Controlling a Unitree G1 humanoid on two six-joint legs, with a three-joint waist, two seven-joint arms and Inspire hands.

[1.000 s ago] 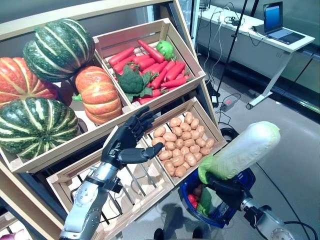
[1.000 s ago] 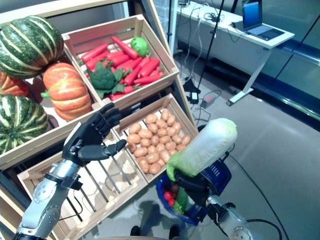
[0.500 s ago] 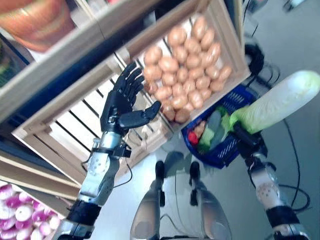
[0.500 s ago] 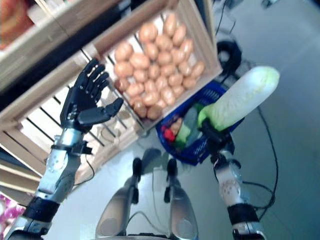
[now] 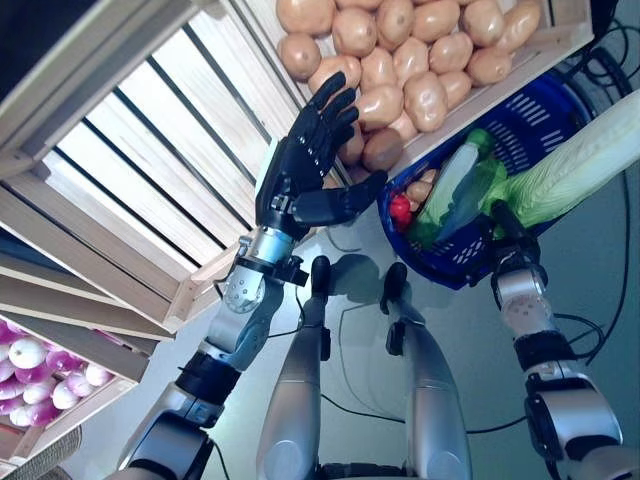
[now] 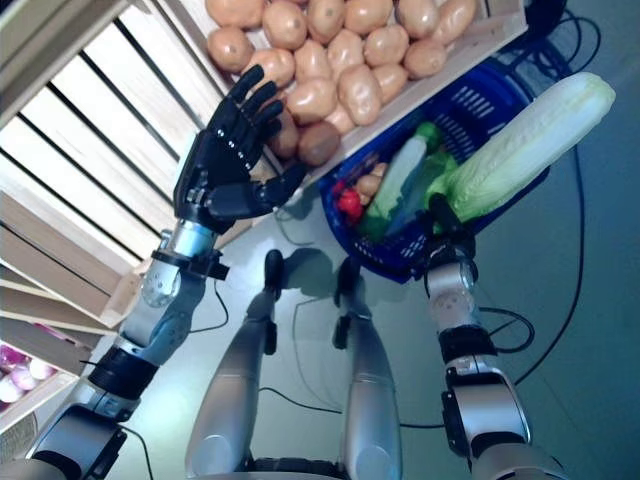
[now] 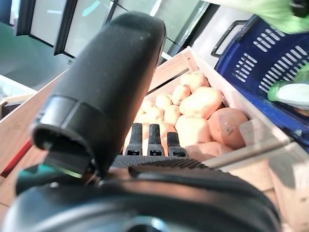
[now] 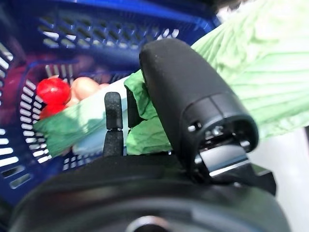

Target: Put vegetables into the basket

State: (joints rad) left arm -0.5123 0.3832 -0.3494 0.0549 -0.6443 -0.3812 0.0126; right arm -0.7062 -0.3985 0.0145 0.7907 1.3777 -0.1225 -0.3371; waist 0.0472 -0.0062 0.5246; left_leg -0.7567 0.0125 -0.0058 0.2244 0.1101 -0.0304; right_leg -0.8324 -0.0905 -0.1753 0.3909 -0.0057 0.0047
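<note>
My right hand [image 5: 506, 226] is shut on the leafy end of a long pale-green napa cabbage [image 5: 585, 165], which slants up and away over the near rim of the blue plastic basket [image 5: 520, 115]. The basket holds a red tomato [image 5: 400, 209], a green and white vegetable [image 5: 450, 185] and other produce. In the right wrist view the cabbage [image 8: 251, 72] lies against my thumb [image 8: 188, 101] with the basket [image 8: 63, 29] behind. My left hand [image 5: 305, 165] is open, fingers straight, raised before the wooden crate of potatoes [image 5: 400, 60], touching nothing.
An empty slatted wooden crate [image 5: 140, 170] sits left of the potato crate. Purple-white onions [image 5: 35, 365] lie in a lower crate at the bottom left. Black cables [image 5: 610, 60] run over the grey floor behind the basket.
The camera has tilted further down, so pumpkins and carrots have left the view. The cabbage has sunk closer to the basket's rim. My left hand stays open.
</note>
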